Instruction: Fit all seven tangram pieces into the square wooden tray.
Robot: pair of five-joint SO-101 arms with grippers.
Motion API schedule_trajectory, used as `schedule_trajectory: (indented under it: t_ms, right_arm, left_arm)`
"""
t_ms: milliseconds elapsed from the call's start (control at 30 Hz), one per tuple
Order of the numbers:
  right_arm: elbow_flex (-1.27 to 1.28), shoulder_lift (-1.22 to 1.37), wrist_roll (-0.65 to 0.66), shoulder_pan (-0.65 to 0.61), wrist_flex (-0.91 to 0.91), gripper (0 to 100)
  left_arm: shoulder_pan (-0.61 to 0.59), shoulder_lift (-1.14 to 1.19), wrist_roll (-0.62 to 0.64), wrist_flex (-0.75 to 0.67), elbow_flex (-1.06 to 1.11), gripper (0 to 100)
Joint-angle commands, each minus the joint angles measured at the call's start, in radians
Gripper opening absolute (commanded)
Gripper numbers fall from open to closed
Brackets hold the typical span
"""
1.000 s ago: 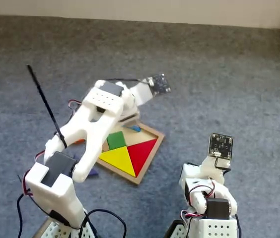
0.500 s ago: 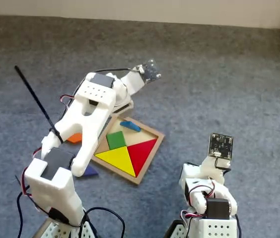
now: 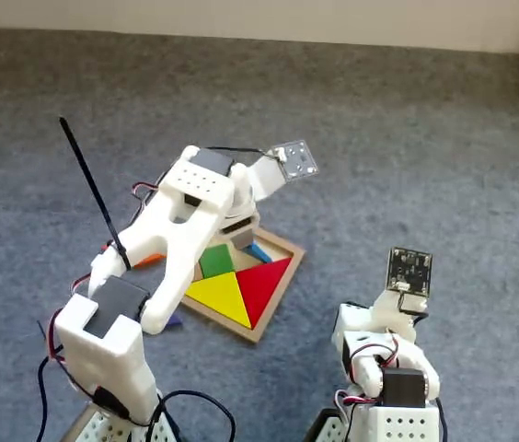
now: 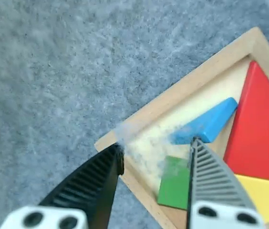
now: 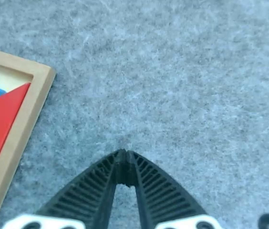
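The desk (image 3: 425, 138) is covered in grey, fuzzy carpet-like fabric, which should keep things from skating. On it the square wooden tray (image 3: 281, 297) sits turned like a diamond, its raised pale rim framing a smooth floor. The left hand (image 4: 157, 144) hangs over the tray's corner with its ribbed jaws spread and nothing between them; the right hand (image 5: 125, 155) rests pinched shut and empty above bare carpet, well apart from the pieces. Inside the tray a big red triangle (image 3: 264, 279) and a big yellow triangle (image 3: 215, 295) lie edge to edge, a green square (image 3: 214, 261) beside them. The blue parallelogram (image 3: 258, 251) lies askew on the bare floor, one end against the red. An orange piece (image 3: 149, 261) and a purple piece (image 3: 172, 321) wait outside. All look thin, stiff, light and glossy, so probably slippery: pinch across opposite flat edges, not corners.
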Motion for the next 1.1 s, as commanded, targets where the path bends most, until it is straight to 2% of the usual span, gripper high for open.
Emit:
schedule_trajectory:
  t_ms: [0, 300, 400, 600, 700, 933, 1067]
  right_arm:
    - [0.116, -0.012, 0.008, 0.010, -0.004, 0.5]
    - [0.116, -0.012, 0.008, 0.010, -0.004, 0.5]
    - [0.116, -0.012, 0.008, 0.010, -0.004, 0.5]
    - [0.116, -0.012, 0.008, 0.010, -0.004, 0.5]
    - [0.116, -0.012, 0.008, 0.010, -0.004, 0.5]
    - [0.116, -0.012, 0.008, 0.010, -0.004, 0.5]
    - [0.116, -0.012, 0.008, 0.010, -0.004, 0.5]
  left_arm:
    - [0.012, -0.019, 0.009, 0.006, -0.021, 23]
    - [0.041, -0.163, 0.044, 0.002, -0.035, 23]
    - [0.070, -0.113, 0.086, -0.023, -0.035, 23]
    - [0.077, 0.024, 0.089, -0.055, -0.035, 23]
    - [0.067, 0.033, 0.087, -0.054, -0.035, 19]
    - [0.061, -0.041, 0.084, 0.074, -0.035, 16]
    - [0.064, -0.081, 0.084, 0.095, -0.035, 16]
